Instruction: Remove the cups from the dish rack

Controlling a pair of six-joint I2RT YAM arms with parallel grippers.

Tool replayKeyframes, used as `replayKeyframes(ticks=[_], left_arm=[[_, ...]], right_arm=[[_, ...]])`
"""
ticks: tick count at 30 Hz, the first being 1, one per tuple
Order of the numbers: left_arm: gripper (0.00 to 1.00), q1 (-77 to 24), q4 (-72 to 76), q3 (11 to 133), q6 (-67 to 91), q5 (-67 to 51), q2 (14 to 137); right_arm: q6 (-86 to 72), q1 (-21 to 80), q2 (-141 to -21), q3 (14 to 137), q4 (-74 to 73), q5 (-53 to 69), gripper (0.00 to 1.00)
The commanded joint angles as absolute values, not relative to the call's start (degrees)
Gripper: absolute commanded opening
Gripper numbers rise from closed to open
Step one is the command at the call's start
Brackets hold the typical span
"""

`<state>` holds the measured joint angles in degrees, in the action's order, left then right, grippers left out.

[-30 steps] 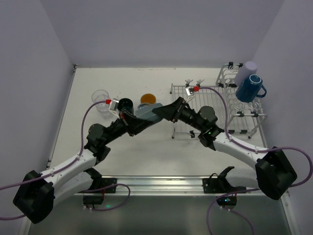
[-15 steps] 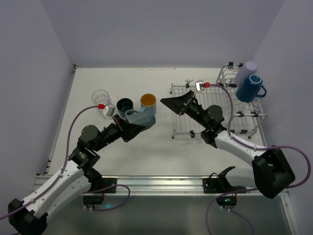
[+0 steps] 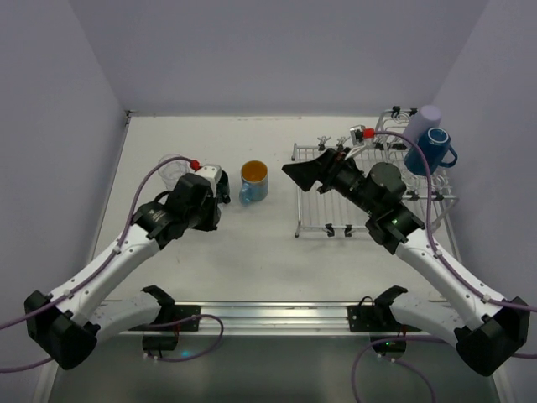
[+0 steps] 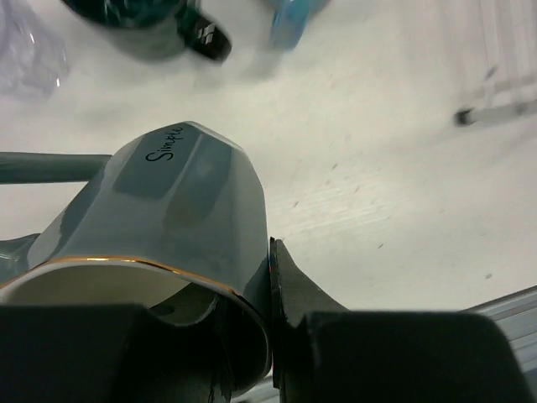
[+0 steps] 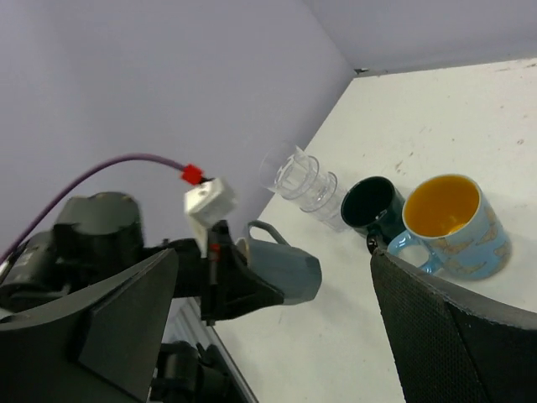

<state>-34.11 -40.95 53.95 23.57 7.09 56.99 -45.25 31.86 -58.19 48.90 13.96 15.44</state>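
Moved: arms pulled apart | dish rack (image 3: pixel 357 201) right side, lavender tumbler (image 3: pixel 426 119) and dark blue mug (image 3: pixel 430 151) on its tall end | right gripper (image 3: pixel 304 170) fingers wide apart, empty | left gripper (image 3: pixel 214 186) clamped on grey-teal mug (image 4: pixel 180 201), reads "Simple" | on table (image 3: pixel 252 243): light blue mug (image 3: pixel 254 180), clear glass (image 3: pixel 172 168), dark teal mug (image 5: pixel 373 206), mostly hidden from above

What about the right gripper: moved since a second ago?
Yes. The right gripper pulled back rightward, from mid-table to the left edge of the dish rack.

Top: high at near edge, looking down on whole table (image 3: pixel 252 252). Left wrist: close on teal mug (image 4: pixel 176 201). Right wrist: facing leftward, same mug farther off.
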Motion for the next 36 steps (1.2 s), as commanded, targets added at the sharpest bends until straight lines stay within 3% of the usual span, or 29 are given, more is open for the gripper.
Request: replayKeyframes(ticks=[1,7,17,20,21,23,24,27,32,36], left_arm=[[0.00,-33.14,-45.53,55.02,19.43,8.70,61.42],[0.00,-23.74,-41.04,53.44,16.61,0.97,69.68],[0.00,-20.57,-38.40,52.55,17.40,1.14,80.67],[0.23,-20.57,-39.11,53.00,17.40,4.82,80.34],[0.36,-20.57,-39.63,53.17,17.49,6.14,80.07],[0.49,-20.57,-39.81,53.26,17.84,6.50,78.76],[0.61,-20.57,-39.99,53.26,17.93,7.29,78.14],[0.78,-20.57,-39.90,53.44,18.28,9.22,74.28],[0.90,-20.65,-38.76,55.54,18.37,9.94,65.07],[0.94,-20.83,-33.34,57.22,18.37,2.85,56.18]], right_arm=[[-34.99,34.45,-56.52,52.73,0.45,12.57,0.99],[-32.78,36.21,-53.79,50.89,0.18,10.37,0.99],[-31.82,36.21,-50.19,48.78,-1.84,9.23,0.99],[-31.64,36.21,-49.83,48.52,-2.02,8.27,0.99],[-31.64,36.12,-49.83,48.52,-2.20,8.17,0.99],[-31.64,36.12,-49.83,48.78,-2.28,8.44,0.99],[-31.64,36.12,-50.10,48.87,-2.29,8.79,0.99],[-31.64,36.12,-50.45,49.92,-2.46,11.93,0.99],[-30.42,36.12,-50.80,54.91,-5.78,16.70,0.99],[-27.17,36.12,-48.61,60.63,-12.55,8.03,0.99]])
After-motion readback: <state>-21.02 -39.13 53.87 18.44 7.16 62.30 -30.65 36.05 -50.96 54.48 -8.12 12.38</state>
